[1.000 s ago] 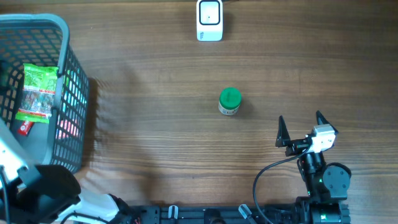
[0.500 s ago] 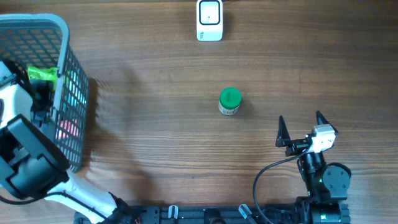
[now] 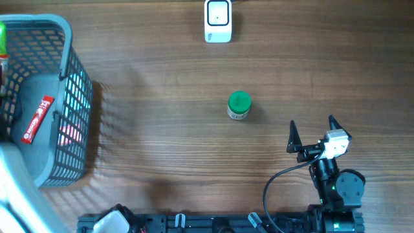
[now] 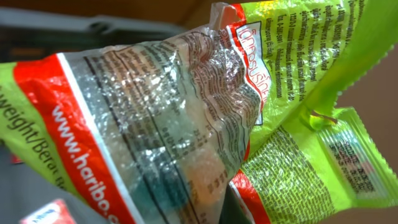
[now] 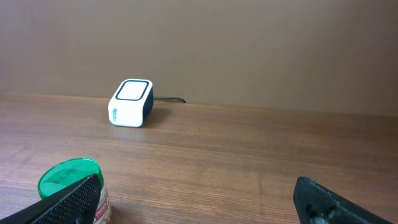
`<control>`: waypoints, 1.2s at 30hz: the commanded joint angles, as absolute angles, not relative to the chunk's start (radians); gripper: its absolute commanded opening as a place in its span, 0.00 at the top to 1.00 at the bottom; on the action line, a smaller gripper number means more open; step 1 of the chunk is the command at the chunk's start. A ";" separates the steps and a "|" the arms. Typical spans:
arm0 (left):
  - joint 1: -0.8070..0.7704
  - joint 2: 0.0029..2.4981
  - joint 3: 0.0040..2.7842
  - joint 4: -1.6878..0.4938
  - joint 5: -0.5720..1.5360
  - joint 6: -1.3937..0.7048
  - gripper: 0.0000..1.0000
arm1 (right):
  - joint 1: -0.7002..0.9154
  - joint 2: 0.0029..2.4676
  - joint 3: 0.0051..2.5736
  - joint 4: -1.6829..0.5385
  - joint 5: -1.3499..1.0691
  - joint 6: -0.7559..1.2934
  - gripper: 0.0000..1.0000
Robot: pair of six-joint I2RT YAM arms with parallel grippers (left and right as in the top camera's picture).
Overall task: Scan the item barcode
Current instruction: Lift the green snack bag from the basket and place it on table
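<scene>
Left claw's fingers are hidden behind the crumpled green bag (image 4: 186, 124) it is closed on, over the basket (image 3: 77, 97); only "www.haribo" and a cut-off "WEIGHT" can be read, the small print is blurred; right claw (image 3: 312, 122) is wide open and empty above the table (image 3: 162, 149); scanner (image 3: 218, 21) is well apart.

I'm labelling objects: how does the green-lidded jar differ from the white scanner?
The jar is round with a green lid; the scanner is a white box. The jar stands mid-table; the scanner sits at the far edge, trailing a cable. Both rest on the wooden table.
</scene>
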State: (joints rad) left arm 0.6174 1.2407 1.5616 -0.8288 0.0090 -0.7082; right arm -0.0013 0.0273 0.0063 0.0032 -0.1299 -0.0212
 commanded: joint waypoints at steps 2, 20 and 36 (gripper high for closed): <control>0.398 1.052 1.571 -0.909 0.175 -0.699 0.96 | 0.000 0.023 0.006 0.007 -0.123 -0.023 0.00; -0.482 1.810 1.251 -0.752 -0.041 -0.761 0.20 | 0.000 0.023 0.006 0.007 -0.123 -0.023 0.00; 0.481 1.325 1.846 -1.337 -0.221 -0.767 0.00 | 0.000 0.023 0.006 0.007 -0.123 -0.023 0.00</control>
State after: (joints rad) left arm 0.1852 1.2572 1.8572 -1.2732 -0.3771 -0.6819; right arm -0.0006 0.0273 0.0063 0.0036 -0.1287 -0.0212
